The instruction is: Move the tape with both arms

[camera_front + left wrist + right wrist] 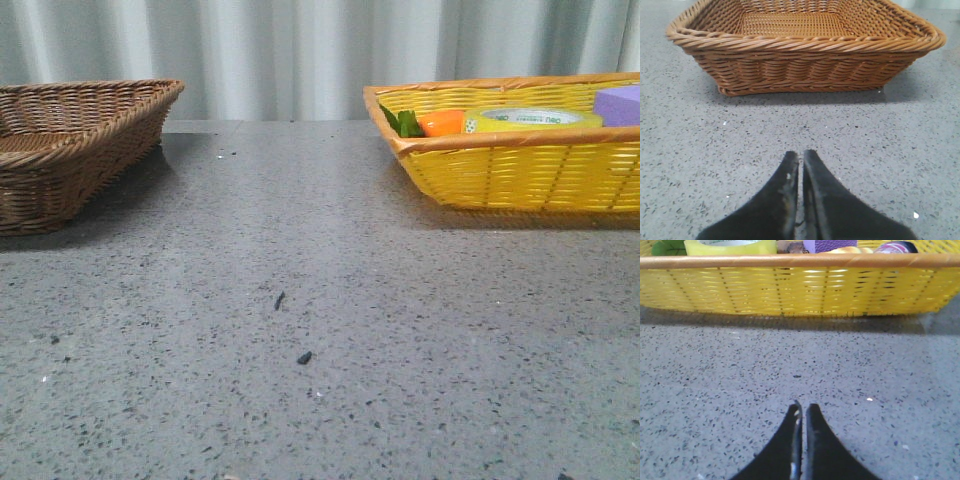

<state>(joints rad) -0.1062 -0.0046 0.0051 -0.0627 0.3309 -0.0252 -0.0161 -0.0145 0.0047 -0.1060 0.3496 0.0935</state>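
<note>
The yellow tape roll (532,120) lies flat in the yellow basket (520,175) at the back right, next to an orange carrot (441,123). Its top edge also shows in the right wrist view (730,246) behind the basket wall (800,290). My right gripper (802,407) is shut and empty over bare table, short of the yellow basket. My left gripper (801,154) is shut and empty over the table, facing the brown wicker basket (805,65). Neither gripper shows in the front view.
The brown wicker basket (70,145) stands at the back left with nothing showing inside. The yellow basket also holds a purple block (620,104), green leaves (405,122) and other items (895,247). Grey speckled table (300,330) lies between the baskets.
</note>
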